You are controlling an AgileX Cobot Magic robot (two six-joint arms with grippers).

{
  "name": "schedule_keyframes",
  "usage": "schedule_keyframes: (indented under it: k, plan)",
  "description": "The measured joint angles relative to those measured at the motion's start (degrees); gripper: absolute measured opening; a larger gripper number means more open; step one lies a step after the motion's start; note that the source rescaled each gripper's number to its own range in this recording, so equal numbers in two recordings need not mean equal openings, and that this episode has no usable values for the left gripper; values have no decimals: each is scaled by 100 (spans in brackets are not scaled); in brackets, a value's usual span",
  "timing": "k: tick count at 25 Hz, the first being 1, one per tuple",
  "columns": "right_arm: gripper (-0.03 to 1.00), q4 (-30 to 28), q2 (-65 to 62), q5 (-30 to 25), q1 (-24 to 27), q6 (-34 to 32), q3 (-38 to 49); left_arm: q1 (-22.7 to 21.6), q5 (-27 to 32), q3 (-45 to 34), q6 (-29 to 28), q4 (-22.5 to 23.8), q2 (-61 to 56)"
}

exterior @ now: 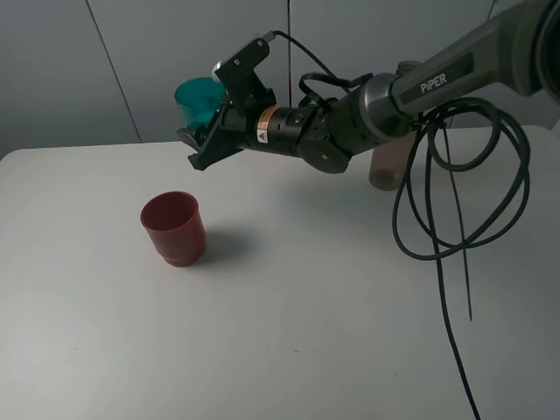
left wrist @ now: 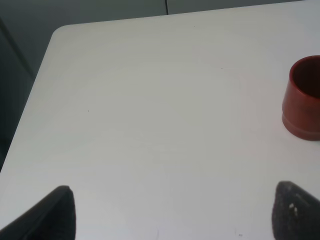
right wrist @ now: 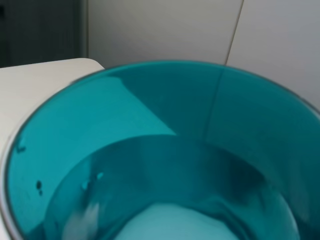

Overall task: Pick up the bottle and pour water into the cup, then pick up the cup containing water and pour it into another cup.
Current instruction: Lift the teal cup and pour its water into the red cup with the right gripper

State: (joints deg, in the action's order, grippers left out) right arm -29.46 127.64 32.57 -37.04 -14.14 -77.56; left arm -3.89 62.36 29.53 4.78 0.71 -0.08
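Between the jaws of my right gripper (exterior: 203, 138) I am clamping the teal cup (exterior: 196, 101). I am holding it roughly upright in the air, clear of the table (exterior: 306, 341) and not yet over the red cup (exterior: 175, 227), which is standing alone below and a little to one side. My right wrist camera is showing droplets on the teal cup's inner wall, but I cannot tell how much water it is carrying.

To pour well, I am judging that I should be bringing the teal lip low over the middle of the red mouth before tipping. I should then be rolling my wrist slowly so the stream is falling inside the rim. Nothing is steadying the red cup, so I should be avoiding any knock against it.

My left gripper (left wrist: 175, 205) is hanging above bare table with its jaws wide apart and empty, the red cup off to one side. The bottle (exterior: 388, 166) is standing behind my right forearm, mostly hidden.

Counting: one teal cup, one red cup, one bottle, two grippers.
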Motion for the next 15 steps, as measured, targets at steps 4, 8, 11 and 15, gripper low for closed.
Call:
schedule_keyframes:
  k: [4,8,11,15]
  plan:
    - [10,-120,11,-119,0,0,-36,0,0,0,0,0,0]
    - [10,-301,218,-135,-28,0,-211,0,0,0,0,0,0]
    - [10,-424,380,-172,-49,0,-380,0,0,0,0,0,0]
    - [10,-582,591,-162,-60,0,-654,0,0,0,10,0,0]
